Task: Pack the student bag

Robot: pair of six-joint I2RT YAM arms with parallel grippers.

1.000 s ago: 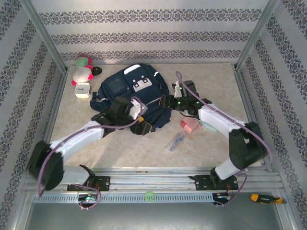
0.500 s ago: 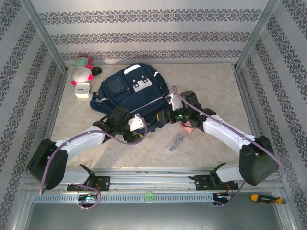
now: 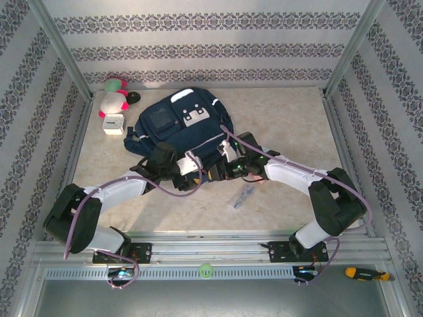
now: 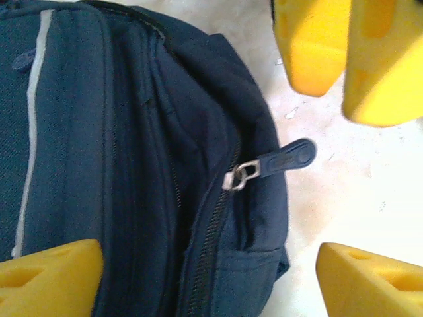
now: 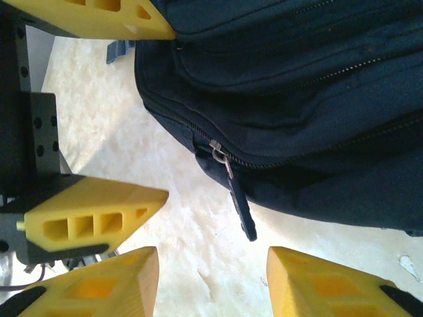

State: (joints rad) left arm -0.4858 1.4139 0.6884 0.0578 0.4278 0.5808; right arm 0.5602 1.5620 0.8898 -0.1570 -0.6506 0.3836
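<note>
The student bag [image 3: 182, 129] is a navy backpack lying flat in the middle of the table, its front pocket crossed by a pale stripe [image 4: 30, 125]. Both grippers meet at its near edge. My left gripper [image 3: 200, 176] [image 4: 211, 284] is open, its yellow fingers [image 4: 49, 277] straddling the bag's corner, where a closed zipper ends in a dark pull tab [image 4: 281, 160]. My right gripper [image 3: 219, 173] [image 5: 211, 284] is open just short of the same pull tab [image 5: 241, 208], which hangs from the bag's zipper. The left gripper's fingers [image 5: 92, 214] show in the right wrist view.
A pink-and-white plush toy [image 3: 114, 100], a green one [image 3: 116, 84] and a small white clock [image 3: 114, 124] sit at the back left. A small grey-blue item [image 3: 242, 195] lies on the table near the right arm. Patterned walls and metal posts enclose the table.
The right gripper has swung left and nearer, from the bag's right side to its near edge. The left gripper shifted little across the table, so both now sit close together.
</note>
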